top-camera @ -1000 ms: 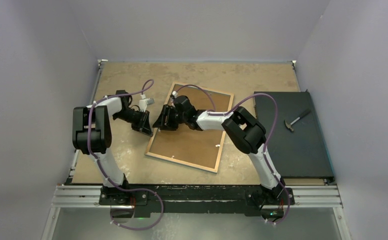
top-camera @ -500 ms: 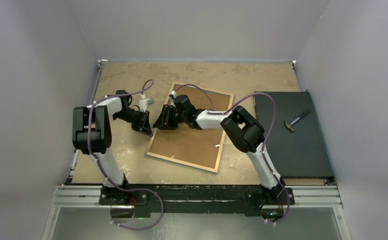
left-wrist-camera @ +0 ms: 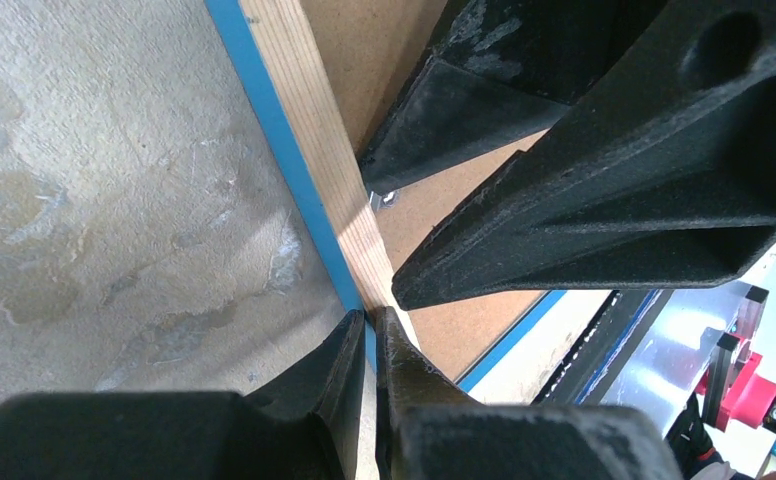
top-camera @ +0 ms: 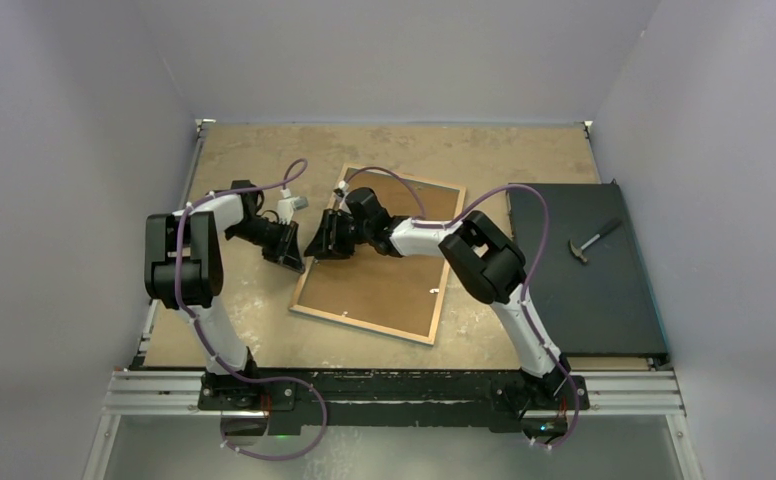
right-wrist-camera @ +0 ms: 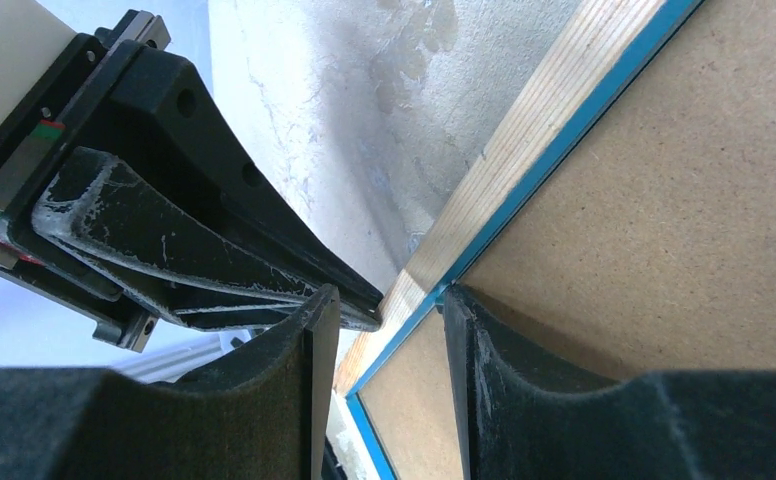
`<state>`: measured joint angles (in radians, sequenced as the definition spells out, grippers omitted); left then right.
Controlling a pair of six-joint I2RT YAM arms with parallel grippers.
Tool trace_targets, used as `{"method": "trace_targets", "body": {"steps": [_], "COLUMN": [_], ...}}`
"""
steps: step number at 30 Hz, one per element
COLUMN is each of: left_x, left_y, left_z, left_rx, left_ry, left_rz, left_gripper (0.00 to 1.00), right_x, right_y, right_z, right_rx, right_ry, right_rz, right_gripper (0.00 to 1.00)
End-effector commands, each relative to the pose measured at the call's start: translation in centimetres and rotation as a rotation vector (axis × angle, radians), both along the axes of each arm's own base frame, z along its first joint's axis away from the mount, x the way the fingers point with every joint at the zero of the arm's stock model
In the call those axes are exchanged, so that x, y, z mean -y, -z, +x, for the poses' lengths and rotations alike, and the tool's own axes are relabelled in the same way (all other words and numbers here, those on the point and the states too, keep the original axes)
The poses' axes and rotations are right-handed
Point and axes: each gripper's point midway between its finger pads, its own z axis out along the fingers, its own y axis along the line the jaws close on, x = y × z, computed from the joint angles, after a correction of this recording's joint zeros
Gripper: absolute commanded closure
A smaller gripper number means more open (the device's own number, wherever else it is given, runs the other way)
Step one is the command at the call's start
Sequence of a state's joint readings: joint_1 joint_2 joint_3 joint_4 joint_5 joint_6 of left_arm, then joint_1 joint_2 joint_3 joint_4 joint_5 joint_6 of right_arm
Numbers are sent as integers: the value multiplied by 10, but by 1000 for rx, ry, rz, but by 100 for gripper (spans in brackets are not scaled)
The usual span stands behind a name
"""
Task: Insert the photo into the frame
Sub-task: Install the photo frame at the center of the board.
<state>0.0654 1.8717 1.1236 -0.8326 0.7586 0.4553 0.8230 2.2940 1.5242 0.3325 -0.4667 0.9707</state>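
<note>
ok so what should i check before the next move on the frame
1. frame lying back up: ok
2. backing board sitting inside the rim: ok
3. photo in view: not ok, no view shows it
4. right gripper jaws apart, astride the rim; whether it is clamped: cannot tell
5. left gripper shut, tips at the same rim: ok
6. hammer well away from both arms: ok
</note>
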Motion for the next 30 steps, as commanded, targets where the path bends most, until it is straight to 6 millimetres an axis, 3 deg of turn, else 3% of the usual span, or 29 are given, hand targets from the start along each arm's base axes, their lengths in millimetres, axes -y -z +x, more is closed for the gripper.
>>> {"method": "trace_targets", "body": {"steps": [1, 12, 16, 21, 25, 30], "left_x": [-4, -4, -3, -2, -6, -14], "left_y": [7, 8, 7, 0, -13, -29], "left_z": [12, 13, 14, 12, 15, 23], "left_rx": [83, 84, 85, 94, 111, 151], "left_ry": [32, 31, 31, 39, 45, 46], "left_rz": [42, 42, 39, 34, 19, 28], "left_gripper": [95, 95, 95, 95, 94, 86], "right_x": [-28, -29, -26, -5, 19, 67], "right_y": [-16, -21, -26, -65, -90, -97], "right_z": [-36, -48, -52, 3, 47, 86], "right_rx": [7, -14, -46, 46, 136, 191], "right_ry": [-140, -184, -205, -99, -12, 129], "right_rz": [63, 73, 68, 96, 43, -40], "right_gripper": [55, 55, 45, 26, 20, 13]}}
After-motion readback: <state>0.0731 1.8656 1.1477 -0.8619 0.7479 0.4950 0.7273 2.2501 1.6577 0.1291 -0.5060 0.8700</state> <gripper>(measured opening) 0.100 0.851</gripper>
